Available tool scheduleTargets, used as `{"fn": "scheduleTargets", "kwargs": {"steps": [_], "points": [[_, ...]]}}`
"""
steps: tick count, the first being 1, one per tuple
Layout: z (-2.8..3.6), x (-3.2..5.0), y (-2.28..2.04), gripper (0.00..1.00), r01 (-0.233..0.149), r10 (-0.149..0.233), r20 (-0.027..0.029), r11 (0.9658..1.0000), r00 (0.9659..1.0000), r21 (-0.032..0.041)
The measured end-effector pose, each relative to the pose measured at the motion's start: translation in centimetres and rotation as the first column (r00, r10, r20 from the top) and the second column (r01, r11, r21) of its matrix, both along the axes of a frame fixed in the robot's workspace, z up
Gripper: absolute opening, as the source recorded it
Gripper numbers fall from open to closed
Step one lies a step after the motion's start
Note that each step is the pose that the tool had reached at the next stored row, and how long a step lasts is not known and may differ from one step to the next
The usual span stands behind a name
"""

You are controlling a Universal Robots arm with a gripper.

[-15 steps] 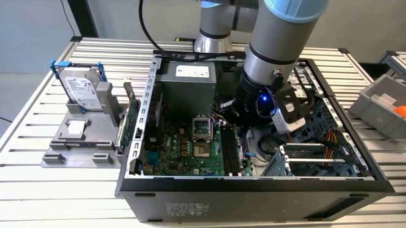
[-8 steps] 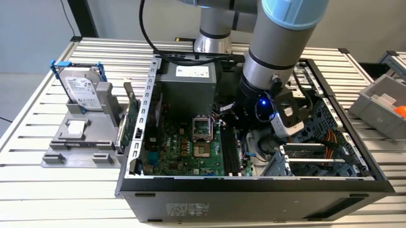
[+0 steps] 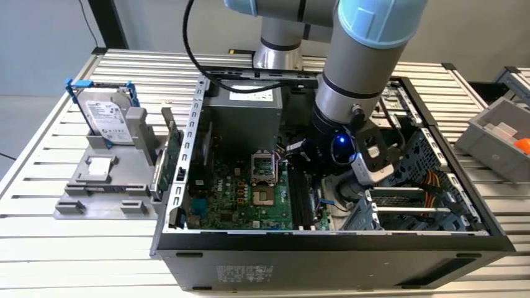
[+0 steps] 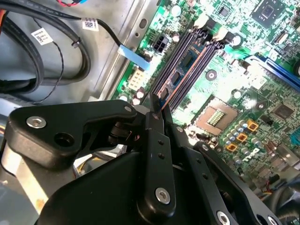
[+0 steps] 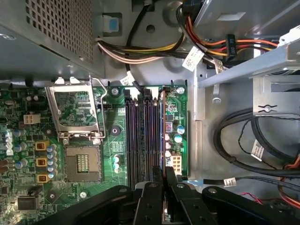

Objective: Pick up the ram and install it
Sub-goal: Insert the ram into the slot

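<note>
The ram [image 4: 182, 70] is a thin dark stick standing on edge along the black memory slots [image 5: 140, 136] of the motherboard [image 3: 240, 198]. It sits at the slot closest to the board's edge, and I cannot tell whether it is fully seated. In the first wrist view I see the ram [image 5: 162, 133] edge-on. My gripper [image 4: 157, 107] is shut on the middle of the stick, a black finger on each side. The same pinch appears in the first wrist view, gripper [image 5: 163, 171] over the slots. My arm [image 3: 356, 81] reaches down into the open computer case [image 3: 331, 248].
The CPU socket [image 5: 82, 161] lies beside the slots. Cable bundles [image 5: 243, 136] run along the case wall, and the drive cage [image 3: 414, 205] is close to the wrist. Outside the case a fixture holds a hard drive [image 3: 112, 115] and a green expansion card [image 3: 171, 155].
</note>
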State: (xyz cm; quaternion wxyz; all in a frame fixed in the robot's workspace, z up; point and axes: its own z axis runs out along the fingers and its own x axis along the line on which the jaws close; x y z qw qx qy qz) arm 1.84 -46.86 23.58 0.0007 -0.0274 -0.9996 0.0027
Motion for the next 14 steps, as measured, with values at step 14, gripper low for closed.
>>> {"fn": "scheduleTargets", "kwargs": {"steps": [14], "points": [[-0.84, -0.06, -0.11, 0.00, -0.001, 0.001, -0.0001, 0.9999, 1.0000, -0.0119]]}}
